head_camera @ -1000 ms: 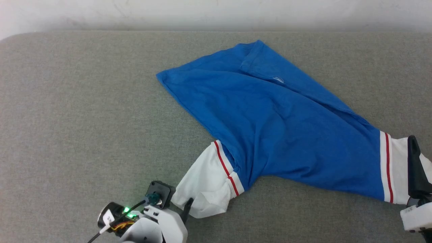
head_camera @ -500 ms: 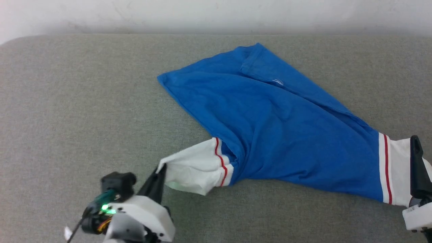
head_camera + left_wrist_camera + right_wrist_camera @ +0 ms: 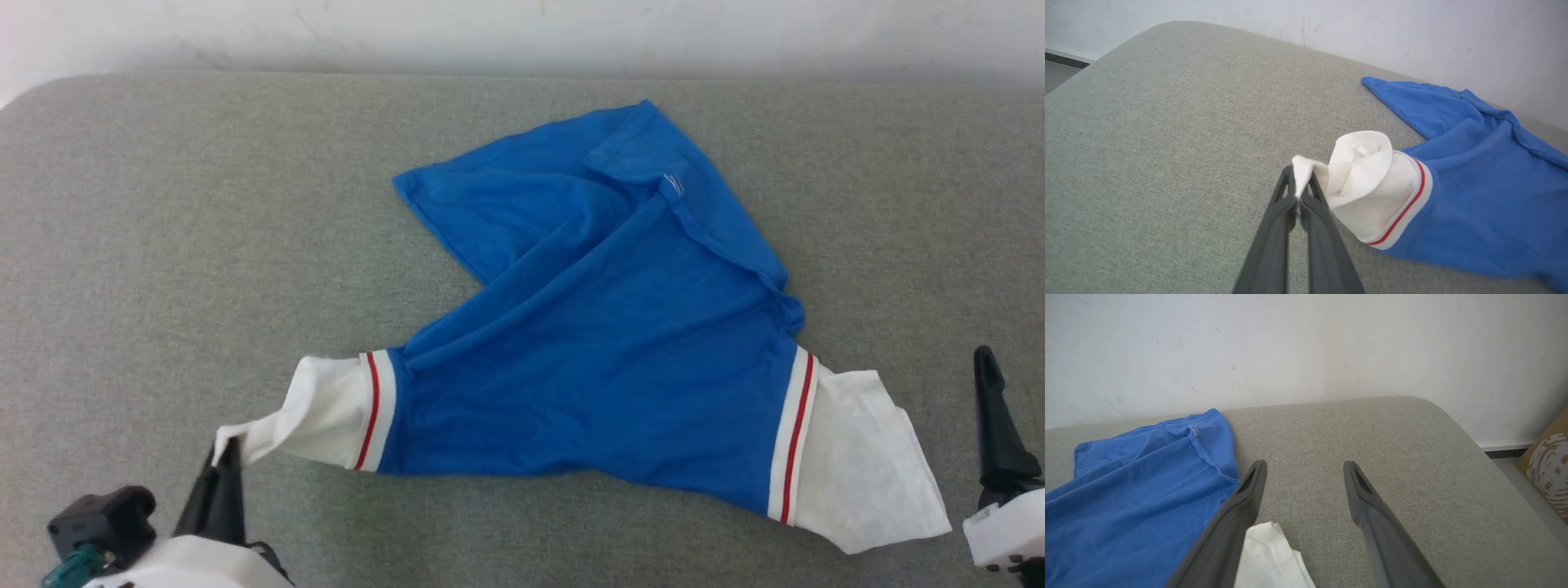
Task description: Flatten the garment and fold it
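The garment (image 3: 604,351) is a royal-blue T-shirt with white sleeves and red-striped trim, lying rumpled on the grey padded surface (image 3: 163,245). My left gripper (image 3: 222,447) at the lower left is shut on the tip of the garment's left white sleeve (image 3: 1363,175), which is pulled out taut toward it; in the left wrist view the left gripper (image 3: 1300,179) pinches the white cloth between its fingers. My right gripper (image 3: 1304,467) stands open over bare surface, just right of the other white sleeve (image 3: 865,457). In the head view one dark finger of the right gripper (image 3: 992,416) shows.
A pale wall (image 3: 522,33) runs along the far edge of the surface. The surface's rounded corners show at the far left (image 3: 1147,32) and far right (image 3: 1433,408). A brown cardboard box (image 3: 1545,465) stands on the floor beyond the right edge.
My left gripper shut on the left sleeve's tip and dragged it leftward, pulling the garment's body along. The right sleeve slid left, away from my right gripper, which stayed open.
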You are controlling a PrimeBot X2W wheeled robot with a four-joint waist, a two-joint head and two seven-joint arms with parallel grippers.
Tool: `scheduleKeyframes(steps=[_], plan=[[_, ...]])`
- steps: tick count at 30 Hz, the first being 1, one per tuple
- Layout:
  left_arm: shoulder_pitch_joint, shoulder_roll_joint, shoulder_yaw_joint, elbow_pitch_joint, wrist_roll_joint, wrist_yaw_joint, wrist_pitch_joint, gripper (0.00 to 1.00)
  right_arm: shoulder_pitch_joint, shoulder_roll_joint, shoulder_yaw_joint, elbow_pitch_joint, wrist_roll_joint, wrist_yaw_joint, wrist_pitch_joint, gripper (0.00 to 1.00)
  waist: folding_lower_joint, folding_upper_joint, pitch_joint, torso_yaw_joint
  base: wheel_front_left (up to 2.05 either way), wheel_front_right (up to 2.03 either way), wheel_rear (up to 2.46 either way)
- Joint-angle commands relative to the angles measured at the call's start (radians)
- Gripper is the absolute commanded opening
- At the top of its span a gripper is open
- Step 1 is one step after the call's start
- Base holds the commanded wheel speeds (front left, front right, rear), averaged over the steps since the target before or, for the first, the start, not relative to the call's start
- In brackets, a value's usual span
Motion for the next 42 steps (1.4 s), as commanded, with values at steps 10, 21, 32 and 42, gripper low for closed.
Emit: scheduleKeyframes(steps=[10, 21, 32, 42], plan=[[-0.056, -0.02, -0.014, 0.058, 0.034, 0.051, -0.007, 1.0, 0.008, 0.003, 0.015, 0.009, -0.007, -0.001, 0.026, 1.0, 0.0, -0.0001, 0.01, -0.024, 0.0, 0.0, 0.0], [-0.13, 0.026, -0.093, -0.023, 0.126, 0.0, -0.091, 1.0, 0.012, 0.003, 0.023, 0.009, -0.004, -0.001, 0.037, 1.0, 0.0, -0.0001, 0.006, -0.029, 0.0, 0.0, 0.0], [-0.245, 0.026, -0.475, 0.012, 0.159, -0.221, 0.112, 1.0, -0.013, 0.003, 0.033, 0.004, 0.002, -0.001, 0.035, 1.0, 0.0, -0.0001, 0.062, -0.056, 0.0, 0.0, 0.0], [-0.36, 0.106, -0.602, 0.293, 0.354, -0.247, 0.173, 1.0, -0.028, 0.003, 0.033, 0.016, 0.009, -0.001, 0.026, 1.0, 0.0, -0.0001, 0.083, -0.082, 0.0, 0.0, 0.0]])
